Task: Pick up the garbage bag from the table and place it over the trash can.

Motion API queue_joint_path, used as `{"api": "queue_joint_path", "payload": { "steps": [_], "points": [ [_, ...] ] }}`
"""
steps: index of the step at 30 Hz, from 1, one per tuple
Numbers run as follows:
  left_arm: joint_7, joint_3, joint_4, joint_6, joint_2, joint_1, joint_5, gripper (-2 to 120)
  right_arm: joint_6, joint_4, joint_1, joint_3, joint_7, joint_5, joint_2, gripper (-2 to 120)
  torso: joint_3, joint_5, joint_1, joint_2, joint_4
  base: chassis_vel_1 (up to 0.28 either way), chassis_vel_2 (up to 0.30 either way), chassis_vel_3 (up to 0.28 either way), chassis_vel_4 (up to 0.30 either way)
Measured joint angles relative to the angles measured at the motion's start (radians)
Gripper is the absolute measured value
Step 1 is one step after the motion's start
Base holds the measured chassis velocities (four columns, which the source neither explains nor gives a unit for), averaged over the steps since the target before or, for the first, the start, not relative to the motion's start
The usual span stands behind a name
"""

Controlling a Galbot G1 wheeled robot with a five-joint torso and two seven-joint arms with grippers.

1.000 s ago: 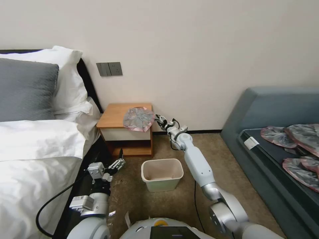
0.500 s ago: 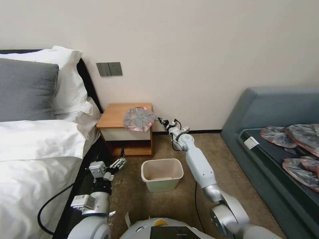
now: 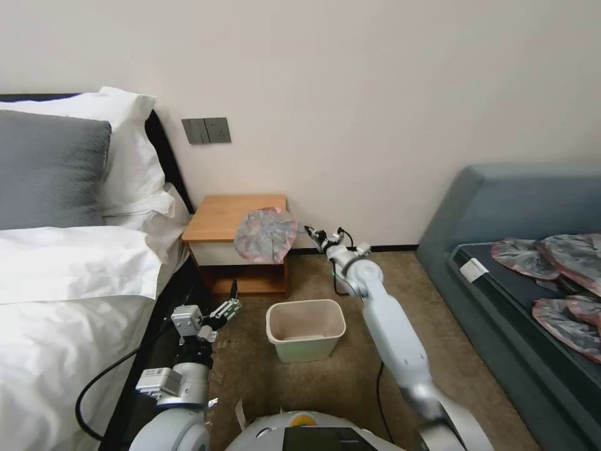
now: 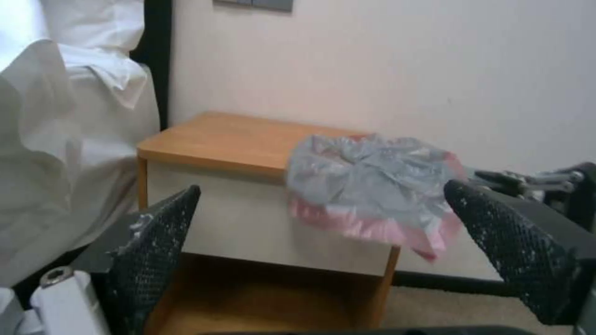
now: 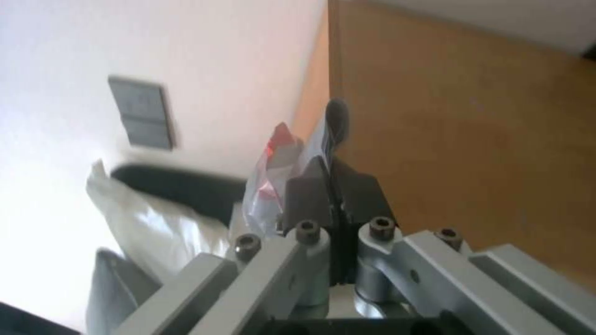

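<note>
The garbage bag (image 3: 266, 233), crinkly grey with a pink rim, droops over the front right corner of the table (image 3: 216, 216). My right gripper (image 3: 311, 232) is just to the right of it, beside the table, shut on the bag's edge. The right wrist view shows pink-white plastic (image 5: 279, 158) pinched between the closed fingers (image 5: 305, 190). My left gripper (image 3: 228, 307) hangs low by the bed, open, facing the table; its black fingers (image 4: 155, 242) stand wide apart and hold nothing. The cream trash can (image 3: 305, 329) stands open on the carpet in front of the table.
A bed with white pillows (image 3: 69, 250) lies close on the left. A blue-grey bench (image 3: 501, 207) on the right carries several similar bags (image 3: 563, 282). The wall is right behind the table. Carpet (image 3: 350, 388) lies open around the bin.
My right gripper has drawn back to the right with the bag's edge. The bag has slid toward the table's right front corner and now hangs over it. The left gripper barely moved.
</note>
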Motion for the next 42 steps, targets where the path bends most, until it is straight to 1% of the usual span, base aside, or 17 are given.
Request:
{"api": "queue_joint_path", "payload": {
  "steps": [2,3,5,6,9,10,14,16,18,19,20,22,23,30,32,36,42],
  "points": [
    [-0.012,0.0,0.0,0.001,0.012,0.0,-0.003,100,0.037,0.143,-0.079,-0.017,0.087,0.003,-0.023,0,0.0,-0.0002,0.0,0.0,0.0001,0.0,0.0,0.0,0.0],
    [-0.012,0.0,0.0,0.001,0.012,0.0,-0.003,100,0.037,0.143,-0.079,-0.017,0.087,0.003,-0.023,0,0.0,-0.0002,0.0,0.0,0.0001,0.0,0.0,0.0,0.0],
    [-0.029,0.008,0.0,0.003,0.025,0.003,-0.004,100,0.085,0.268,-0.148,-0.04,0.156,-0.004,-0.038,0,0.0,-0.0003,0.0,0.0,0.0004,0.0,0.0,0.0,0.0],
    [-0.029,0.008,0.0,0.003,0.025,0.003,-0.004,100,0.085,0.268,-0.148,-0.04,0.156,-0.004,-0.038,0,0.0,-0.0003,0.0,0.0,0.0004,0.0,0.0,0.0,0.0],
    [-0.032,0.007,0.0,0.005,0.051,-0.007,-0.007,100,0.124,0.408,-0.238,-0.061,0.22,-0.017,-0.06,0,0.0,-0.0003,0.0,0.0,0.0003,0.0,0.0,0.0,0.0],
    [-0.032,0.007,0.0,0.005,0.051,-0.007,-0.007,100,0.124,0.408,-0.238,-0.061,0.22,-0.017,-0.06,0,0.0,-0.0003,0.0,0.0,0.0003,0.0,0.0,0.0,0.0],
    [-0.057,0.003,0.0,0.011,0.088,-0.027,-0.029,100,0.14,0.524,-0.348,-0.073,0.266,-0.075,-0.079,0,0.0,-0.0002,0.0,0.0,0.0003,0.0,0.0,0.0,0.0],
    [-0.06,0.003,0.0,0.012,0.092,-0.03,-0.033,100,0.142,0.534,-0.358,-0.074,0.274,-0.079,-0.081,0,0.0,-0.0002,0.0,0.0,0.0004,0.0,0.0,0.0,0.0],
    [-0.073,0.006,0.0,0.023,0.12,-0.059,-0.064,100,0.15,0.6,-0.424,-0.077,0.342,-0.093,-0.086,0,0.0,-0.0002,0.0,0.0,0.0001,0.0,0.0,0.0,0.0],
    [-0.074,0.006,0.0,0.028,0.127,-0.069,-0.073,100,0.147,0.613,-0.438,-0.075,0.367,-0.101,-0.086,0,0.0,-0.0003,0.0,0.0,0.0002,0.0,0.0,0.0,0.0],
    [-0.074,0.006,0.0,0.028,0.127,-0.069,-0.073,100,0.147,0.613,-0.438,-0.075,0.367,-0.101,-0.086,0,0.0,-0.0003,0.0,0.0,0.0002,0.0,0.0,0.0,0.0],
    [-0.076,0.006,0.0,0.037,0.143,-0.089,-0.094,100,0.134,0.642,-0.476,-0.065,0.425,-0.121,-0.083,0,0.0,-0.0003,0.0,0.0,0.0003,0.0,0.0,0.0,0.0],
    [-0.078,0.006,0.0,0.038,0.149,-0.094,-0.102,100,0.123,0.651,-0.496,-0.057,0.437,-0.127,-0.082,0,0.0,-0.0003,0.0,0.0,0.0003,0.0,0.0,0.0,0.0],
    [-0.097,-0.001,0.0,0.052,0.174,-0.112,-0.146,100,0.08,0.679,-0.578,-0.034,0.443,-0.153,-0.072,0,0.0,-0.0003,0.0,0.0,0.0002,0.0,0.0,0.0,0.0],
    [-0.098,-0.001,0.0,0.053,0.174,-0.115,-0.153,100,0.069,0.679,-0.585,-0.033,0.442,-0.163,-0.067,0,0.0,-0.0003,0.0,0.0,0.0003,0.0,0.0,0.0,0.0],
    [-0.099,0.005,0.0,0.048,0.166,-0.12,-0.16,100,0.049,0.674,-0.614,-0.047,0.424,-0.227,-0.046,0,0.0,-0.0002,0.0,0.0,0.0003,0.0,0.0,0.0,0.0],
    [-0.097,0.01,0.0,0.045,0.163,-0.132,-0.161,100,0.047,0.681,-0.639,-0.039,0.427,-0.245,-0.043,0,0.0,-0.0002,0.0,0.0,0.0003,0.0,0.0,0.0,0.0]
  ]
}}
